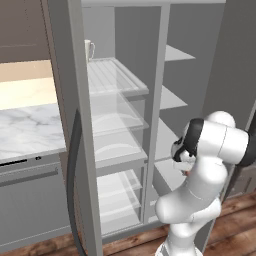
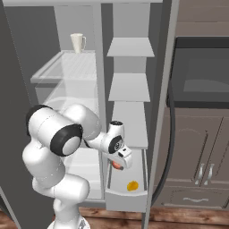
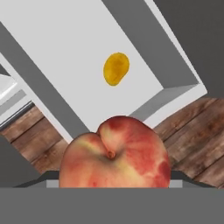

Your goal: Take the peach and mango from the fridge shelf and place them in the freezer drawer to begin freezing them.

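gripper (image 2: pixel 120 164) closed around the peach (image 3: pixel 114 153), low centre of right base view, over the freezer drawer (image 2: pixel 138 193) | mango (image 3: pixel 116 68) lying on drawer floor, upper centre of hand view, apart from peach | mug (image 2: pixel 78 43) on fridge shelf (image 2: pixel 67 67), upper left

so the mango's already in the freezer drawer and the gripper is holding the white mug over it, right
Not the mug. The gripper holds the peach over the freezer drawer, as the hand view shows. The mango does lie in the drawer; the mug stands on the fridge shelf.
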